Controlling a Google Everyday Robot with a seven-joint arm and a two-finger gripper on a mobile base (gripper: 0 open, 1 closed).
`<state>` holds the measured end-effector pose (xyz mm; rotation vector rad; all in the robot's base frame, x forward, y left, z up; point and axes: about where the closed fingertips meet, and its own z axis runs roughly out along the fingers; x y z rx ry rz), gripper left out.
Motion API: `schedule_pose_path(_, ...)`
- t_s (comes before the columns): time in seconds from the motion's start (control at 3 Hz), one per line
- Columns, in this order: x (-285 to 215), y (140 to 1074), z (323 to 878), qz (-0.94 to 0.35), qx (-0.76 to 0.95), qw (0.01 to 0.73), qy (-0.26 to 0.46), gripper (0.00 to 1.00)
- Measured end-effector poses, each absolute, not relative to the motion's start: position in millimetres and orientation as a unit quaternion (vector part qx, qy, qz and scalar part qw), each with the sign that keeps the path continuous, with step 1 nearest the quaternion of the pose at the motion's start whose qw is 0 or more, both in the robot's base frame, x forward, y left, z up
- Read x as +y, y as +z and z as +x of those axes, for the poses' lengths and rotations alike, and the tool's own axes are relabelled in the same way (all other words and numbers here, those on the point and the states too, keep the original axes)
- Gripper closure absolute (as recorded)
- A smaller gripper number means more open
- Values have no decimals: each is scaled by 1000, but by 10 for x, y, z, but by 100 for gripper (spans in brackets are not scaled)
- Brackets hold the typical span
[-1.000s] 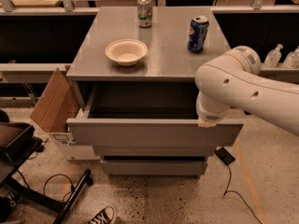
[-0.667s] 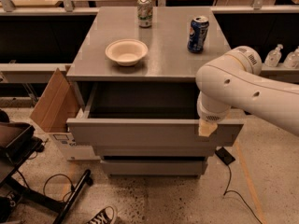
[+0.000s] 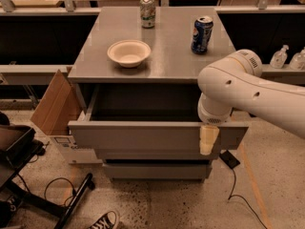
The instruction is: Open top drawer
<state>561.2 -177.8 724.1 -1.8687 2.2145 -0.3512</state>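
Note:
The top drawer [image 3: 143,135] is a wide matte-grey handleless front, pulled well out from the grey cabinet, with its deep box open and dark inside. Two narrower grey drawer fronts [image 3: 155,170] sit below it, pushed in. My white arm reaches in from the right. The gripper [image 3: 208,140] hangs down over the drawer front's right part, its pale fingers pointing down in front of the panel.
On the cabinet top [image 3: 167,56] stand a cream bowl [image 3: 128,52], a green-white can [image 3: 147,11] and a blue can [image 3: 201,34]. A cardboard box [image 3: 55,106] leans at the left. Cables [image 3: 236,190], a black stand [image 3: 71,202] and a shoe [image 3: 102,220] lie on the floor.
The gripper has opened wider. The drawer stays pulled out.

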Motion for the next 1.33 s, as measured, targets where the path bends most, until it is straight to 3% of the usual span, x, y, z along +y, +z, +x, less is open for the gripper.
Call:
schedule_pose_path(0.33, -1745, 7089, 5653, -638, 755, 107, -105, 0)
schedule_pose_path(0.67, -1706, 6822, 5563, -642, 758, 85, -76, 15)
schedule_pose_path(1.0, -1623, 6465, 5203, -648, 761, 37, -14, 46)
schedule_pose_path(1.33, -1623, 6519, 5203, -648, 761, 37, -14, 69)
